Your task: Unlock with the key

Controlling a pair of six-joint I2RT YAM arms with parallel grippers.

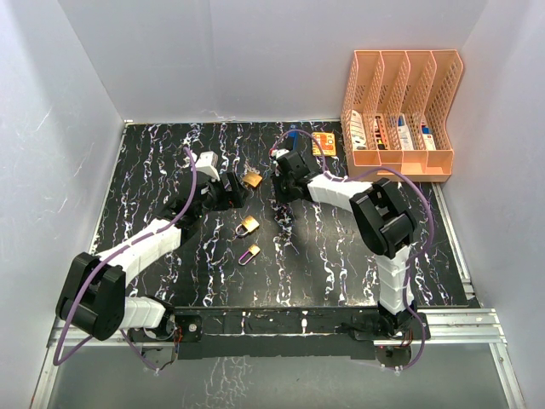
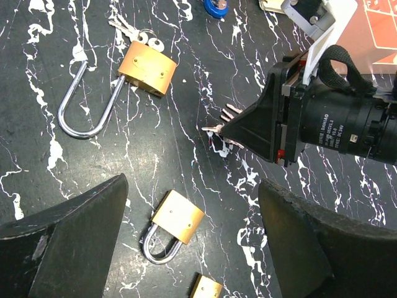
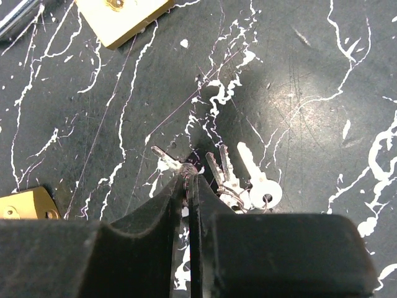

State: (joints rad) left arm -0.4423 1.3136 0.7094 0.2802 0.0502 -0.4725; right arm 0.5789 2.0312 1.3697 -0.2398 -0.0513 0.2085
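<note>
My right gripper [image 3: 188,171] is shut on the head of a small silver key [image 3: 162,155], its blade pointing out past the tips just above the black marbled table. Several more keys [image 3: 248,180] on the same ring lie beside the fingers. The left wrist view shows this gripper [image 2: 228,130] with the key [image 2: 213,128] sticking out. My left gripper [image 2: 192,186] is open and empty above the shackle of a large brass padlock [image 2: 146,68], beyond a medium one. The large padlock has one shackle end free, with its own keys [image 2: 131,30] at its far side.
A third, small padlock [image 1: 249,254] lies nearest the arm bases. An orange file rack [image 1: 400,111] holding small items stands at the back right, with an orange card [image 1: 324,142] beside it. A blue object [image 2: 216,6] lies near the large padlock.
</note>
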